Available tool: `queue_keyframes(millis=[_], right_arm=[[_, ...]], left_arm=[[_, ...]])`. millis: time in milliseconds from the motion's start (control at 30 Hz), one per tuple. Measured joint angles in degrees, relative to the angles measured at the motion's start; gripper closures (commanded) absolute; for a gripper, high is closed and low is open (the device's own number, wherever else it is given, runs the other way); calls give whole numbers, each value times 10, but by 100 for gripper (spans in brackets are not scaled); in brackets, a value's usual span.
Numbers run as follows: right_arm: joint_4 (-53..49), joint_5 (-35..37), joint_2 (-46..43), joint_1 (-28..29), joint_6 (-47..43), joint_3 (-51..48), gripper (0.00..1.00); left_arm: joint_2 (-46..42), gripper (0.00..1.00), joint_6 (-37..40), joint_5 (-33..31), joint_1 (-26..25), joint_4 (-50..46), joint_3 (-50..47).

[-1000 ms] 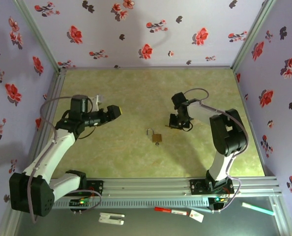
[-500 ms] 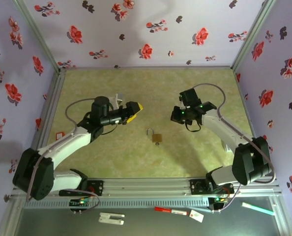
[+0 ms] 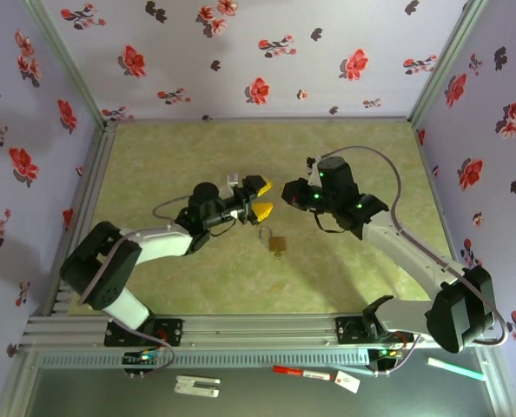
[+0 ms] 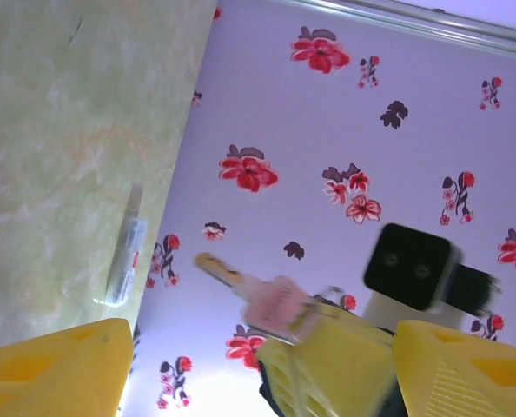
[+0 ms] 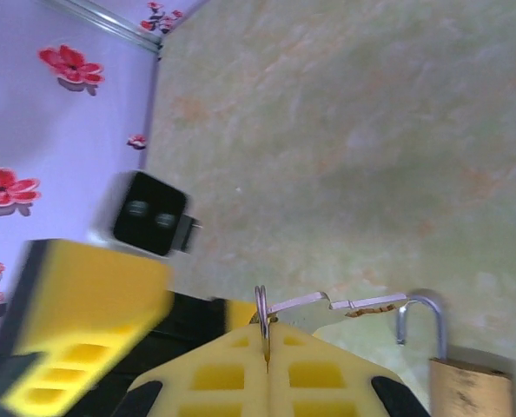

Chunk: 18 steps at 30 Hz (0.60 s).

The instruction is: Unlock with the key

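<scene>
The right gripper [image 5: 265, 347] is clamping tight on the key [image 5: 327, 304], the left gripper [image 3: 262, 197] is hanging wide open and empty opposite it, and the padlock [image 3: 277, 243] is lying on the table [image 3: 171, 148] nearby, key not yet inserted.

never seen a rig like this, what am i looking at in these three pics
Two robot arms are bolted at the near edge of a table. One picture looks down from above; the other two come from a camera on each wrist. The yellow blocks are fingers. The right gripper is shut on a key. The left gripper is open, facing it. A padlock lies on the table close by, untouched.
</scene>
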Motion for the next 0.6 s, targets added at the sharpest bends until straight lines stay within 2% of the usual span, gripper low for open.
queue_keyframes(millis=[133,400,500,600], right_arm=[[46,-8,0,16,20,-28,100],[110,-18,-3,48,42,-51,100],[122,-19,-11,56,48,-66,100],[126,-20,-19,61,50,-76,100]], left_arm=[[38,22,-70,-14,-22,49,-2],[42,23,-129,-51,-23,96,-7],[42,29,-136,-59,-17,99,-10],[42,42,-141,-64,-9,101,-10]])
